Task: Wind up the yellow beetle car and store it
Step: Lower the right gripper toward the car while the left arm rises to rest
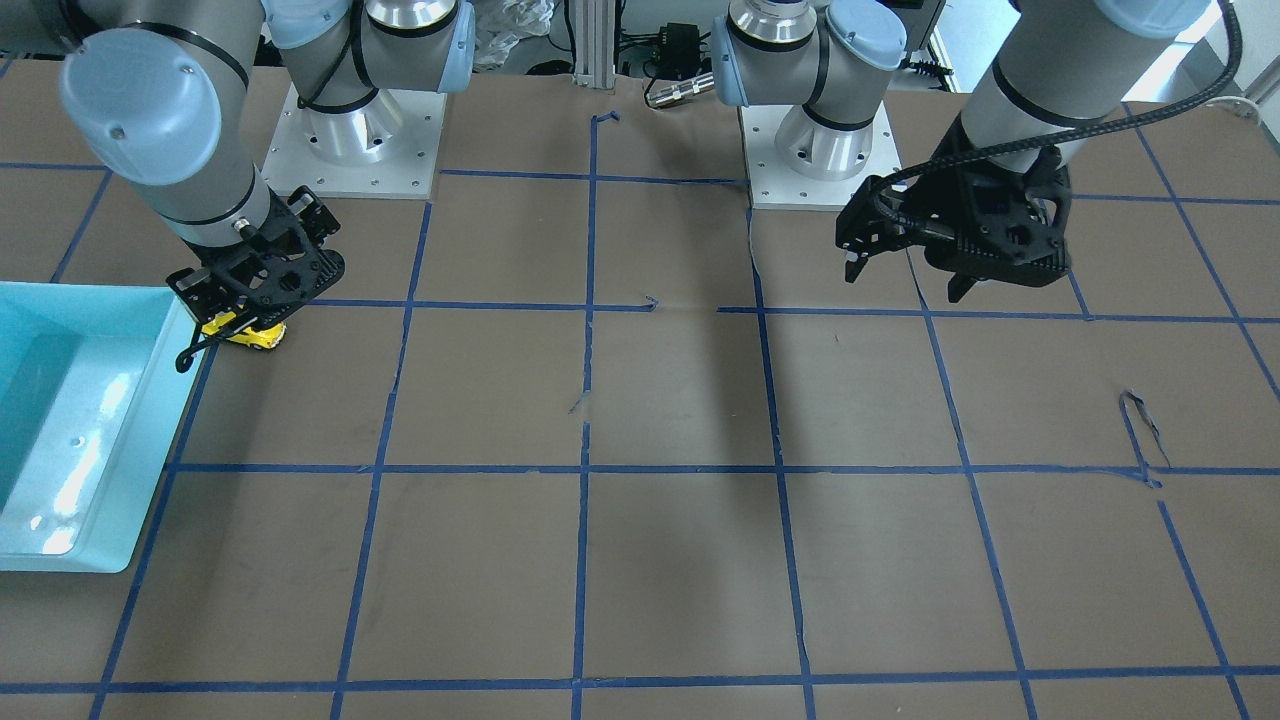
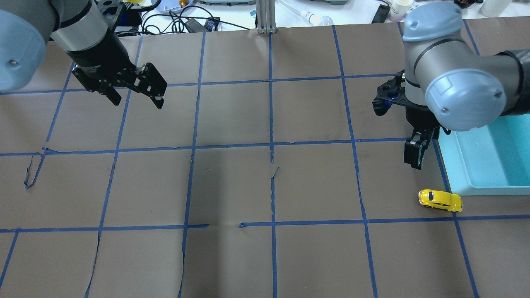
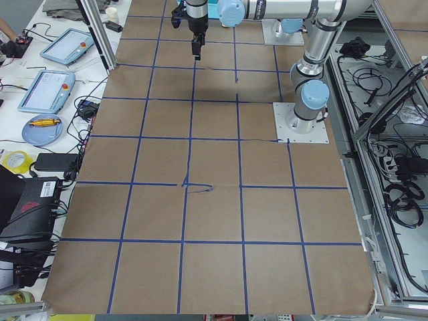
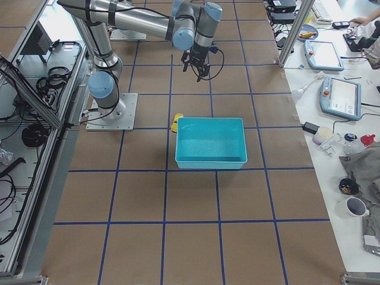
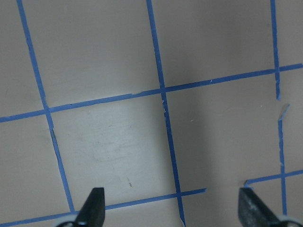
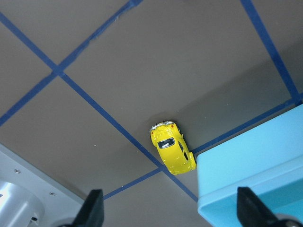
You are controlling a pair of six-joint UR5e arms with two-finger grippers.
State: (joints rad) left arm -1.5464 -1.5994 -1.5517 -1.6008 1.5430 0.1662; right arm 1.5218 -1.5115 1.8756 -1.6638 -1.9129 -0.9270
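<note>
The yellow beetle car (image 2: 439,200) stands on the brown table just off the near corner of the light-blue bin (image 2: 488,165). It also shows in the right wrist view (image 6: 173,147) and, partly hidden by the gripper, in the front view (image 1: 262,338). My right gripper (image 2: 416,159) is open and empty. It hovers above the car without touching it, and its fingertips (image 6: 94,208) stand wide apart. My left gripper (image 2: 136,99) is open and empty, high over the far left of the table, with only bare table under it in the left wrist view (image 5: 173,208).
The bin (image 1: 80,420) is empty and sits well in from the table's edges on my right side; its corner (image 6: 255,175) is next to the car. Blue tape lines grid the brown paper. Both arm bases (image 1: 350,140) stand at the robot side.
</note>
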